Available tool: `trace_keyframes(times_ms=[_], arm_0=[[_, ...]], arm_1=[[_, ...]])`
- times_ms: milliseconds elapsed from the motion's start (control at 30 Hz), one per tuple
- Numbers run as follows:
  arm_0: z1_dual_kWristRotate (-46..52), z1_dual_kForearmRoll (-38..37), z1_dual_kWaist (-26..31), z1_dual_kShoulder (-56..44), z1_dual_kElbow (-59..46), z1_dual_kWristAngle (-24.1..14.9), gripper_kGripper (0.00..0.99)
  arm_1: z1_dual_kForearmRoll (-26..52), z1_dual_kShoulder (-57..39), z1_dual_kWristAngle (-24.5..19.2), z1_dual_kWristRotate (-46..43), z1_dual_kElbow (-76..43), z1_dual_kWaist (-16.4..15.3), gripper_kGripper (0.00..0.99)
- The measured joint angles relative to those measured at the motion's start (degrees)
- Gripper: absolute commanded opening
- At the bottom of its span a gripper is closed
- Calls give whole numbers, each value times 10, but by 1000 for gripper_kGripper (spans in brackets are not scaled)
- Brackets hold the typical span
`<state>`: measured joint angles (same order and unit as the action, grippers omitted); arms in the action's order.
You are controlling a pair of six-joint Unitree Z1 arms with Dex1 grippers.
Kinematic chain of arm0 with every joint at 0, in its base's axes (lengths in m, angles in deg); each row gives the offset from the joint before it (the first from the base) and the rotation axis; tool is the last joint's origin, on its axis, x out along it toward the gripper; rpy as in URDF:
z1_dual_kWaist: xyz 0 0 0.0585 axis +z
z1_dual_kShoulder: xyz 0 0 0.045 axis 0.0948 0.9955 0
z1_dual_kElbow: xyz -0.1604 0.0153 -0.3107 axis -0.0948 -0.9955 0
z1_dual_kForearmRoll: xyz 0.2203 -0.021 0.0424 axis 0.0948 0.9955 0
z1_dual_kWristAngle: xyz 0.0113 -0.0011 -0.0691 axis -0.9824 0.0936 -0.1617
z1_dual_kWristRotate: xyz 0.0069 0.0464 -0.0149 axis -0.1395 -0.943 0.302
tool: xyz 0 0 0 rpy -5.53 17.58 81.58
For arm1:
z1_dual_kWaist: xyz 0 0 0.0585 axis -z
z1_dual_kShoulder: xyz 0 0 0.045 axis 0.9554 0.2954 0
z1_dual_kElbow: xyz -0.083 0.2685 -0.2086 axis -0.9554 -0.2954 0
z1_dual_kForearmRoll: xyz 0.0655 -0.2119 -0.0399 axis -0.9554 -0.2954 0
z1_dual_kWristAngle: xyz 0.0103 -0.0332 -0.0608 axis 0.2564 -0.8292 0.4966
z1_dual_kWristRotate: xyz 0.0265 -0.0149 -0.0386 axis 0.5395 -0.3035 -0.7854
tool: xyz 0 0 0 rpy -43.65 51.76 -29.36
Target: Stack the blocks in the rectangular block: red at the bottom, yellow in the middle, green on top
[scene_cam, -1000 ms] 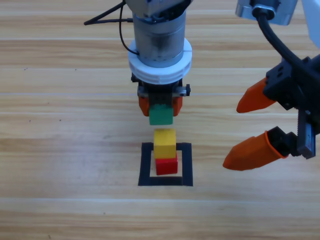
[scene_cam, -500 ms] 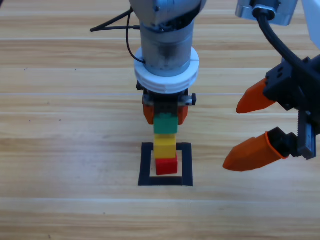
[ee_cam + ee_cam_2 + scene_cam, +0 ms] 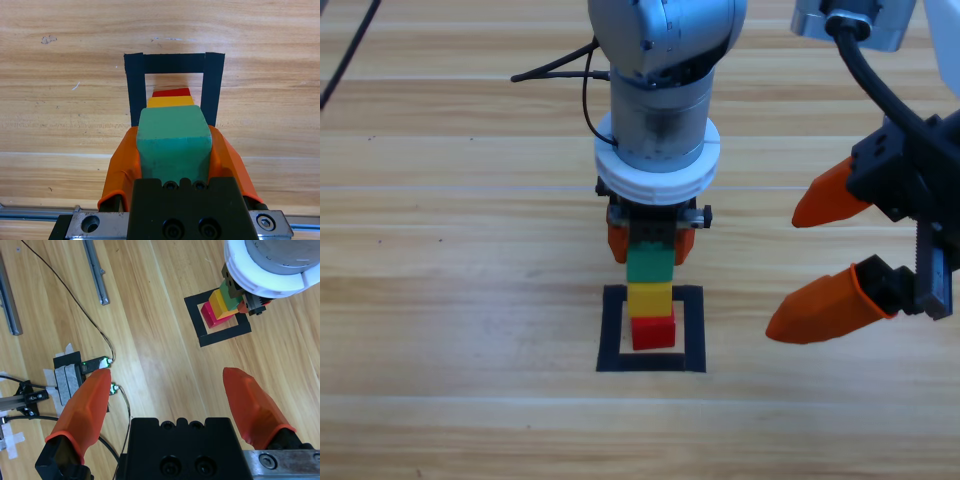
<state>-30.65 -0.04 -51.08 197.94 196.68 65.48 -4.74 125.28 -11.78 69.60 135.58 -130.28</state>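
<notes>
Left gripper (image 3: 651,238): jaws closed on green (image 3: 650,263), one orange jaw on each side face; arm comes straight down over the square.
Green: in the wrist view (image 3: 173,142) it sits between the jaws, directly over the stack, edges square with it.
Yellow (image 3: 649,298): under green, on red. High view shows no gap between green and yellow; whether green bears its full weight on it, cannot tell.
Red (image 3: 653,330): bottom of stack, on the table inside the tape square (image 3: 613,330).
Stack order, bottom up: red, yellow, green, as the task asks.
Key relation: green lies straight below the left gripper, in line with yellow and red. In the wrist view only thin slivers of yellow (image 3: 170,101) and red (image 3: 171,92) show beyond green's far edge, so the offset looks slight.
Right gripper (image 3: 822,262): jaws wide apart, nothing held, waiting well to the right of the square.
Step, judged: placement nearly done; release remains.
Next move, judged: part the jaws evenly, then lift straight up.
Risk, judged: a jaw dragging on green could topple the column.
</notes>
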Motion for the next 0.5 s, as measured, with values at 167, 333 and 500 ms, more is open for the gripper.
trace_keyframes(times_ms=[167,333,500], arm_0=[[0,0,0,0,0,0,112],[0,0,0,0,-3,0,557],[1,0,0,0,-3,0,982]], arm_1=[[0,0,5,0,0,0,990],[0,0,12,-1,0,0,990],[0,0,12,-2,0,0,990]])
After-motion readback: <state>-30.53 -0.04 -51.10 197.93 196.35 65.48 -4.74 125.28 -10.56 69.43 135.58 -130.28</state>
